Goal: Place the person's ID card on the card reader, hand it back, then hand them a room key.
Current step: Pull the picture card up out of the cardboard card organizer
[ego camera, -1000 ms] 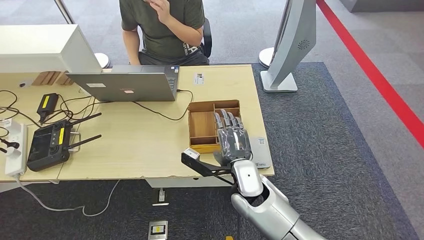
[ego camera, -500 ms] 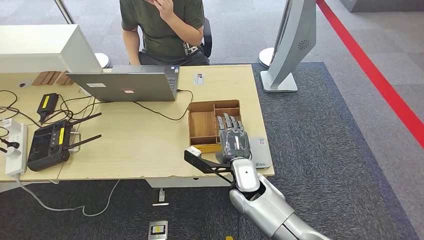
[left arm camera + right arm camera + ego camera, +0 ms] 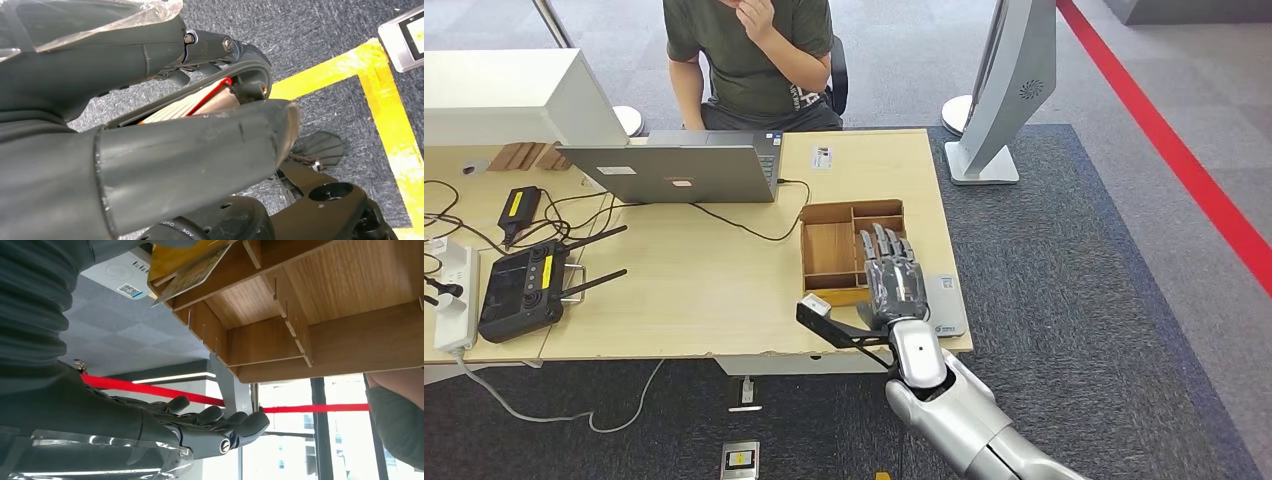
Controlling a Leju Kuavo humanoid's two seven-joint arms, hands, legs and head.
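From the head view, my right hand [image 3: 892, 283] hovers flat, fingers spread and holding nothing, over the wooden tray [image 3: 828, 247] and the grey card reader [image 3: 946, 305], whose near part it hides.

In the left wrist view, my left hand [image 3: 150, 125] pinches a red-edged card [image 3: 187, 102], mostly covered.

The right wrist view shows the yellow front of the tray.
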